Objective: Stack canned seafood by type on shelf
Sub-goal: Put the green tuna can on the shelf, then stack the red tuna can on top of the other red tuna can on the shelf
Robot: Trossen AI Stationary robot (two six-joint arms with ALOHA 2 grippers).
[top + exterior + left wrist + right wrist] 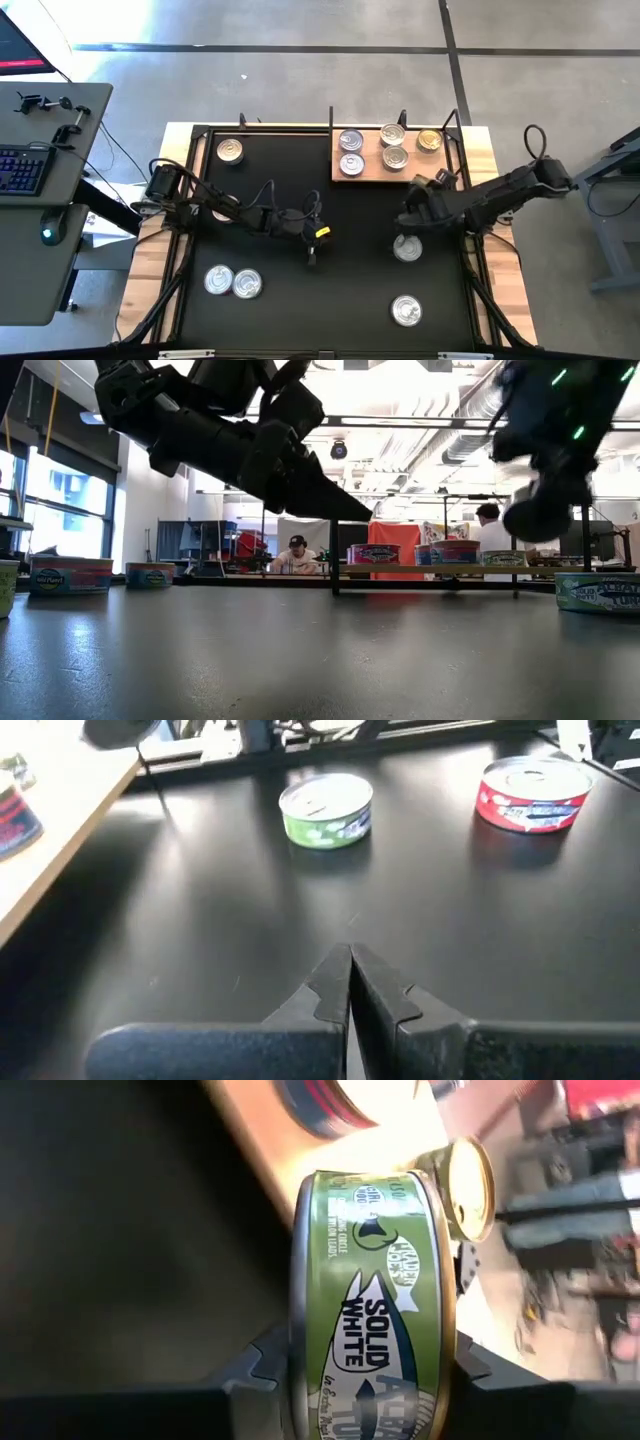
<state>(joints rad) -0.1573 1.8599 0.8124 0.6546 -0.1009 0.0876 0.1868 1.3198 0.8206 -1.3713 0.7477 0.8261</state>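
My right gripper (412, 213) is shut on a green-labelled can (368, 1280) and hangs above the table, just in front of the shelf (372, 172). The shelf is a light-brown board at the far edge. Several cans stand on it, one of them gold-topped (428, 141). My left gripper (312, 256) is shut on nothing and hangs over the table's middle. Loose cans stand on their bases on the table: a green one (327, 810), a red one (530, 795), a pair at the near left (232, 282), and one at the far left (230, 150). My right gripper pinches the green can by its two flat ends (298, 1360), one finger (262, 1372) on each, with the label wall facing the wrist camera. The fingers slant down from the table's right side. The can is turned on edge and lifted clear of the table.
Black rails (330, 125) stand at the shelf's ends. The table's wooden rim (495, 280) runs along both sides. A desk with a keyboard (22, 170) stands to the left of the table. People sit in the room beyond the far edge (293, 555).
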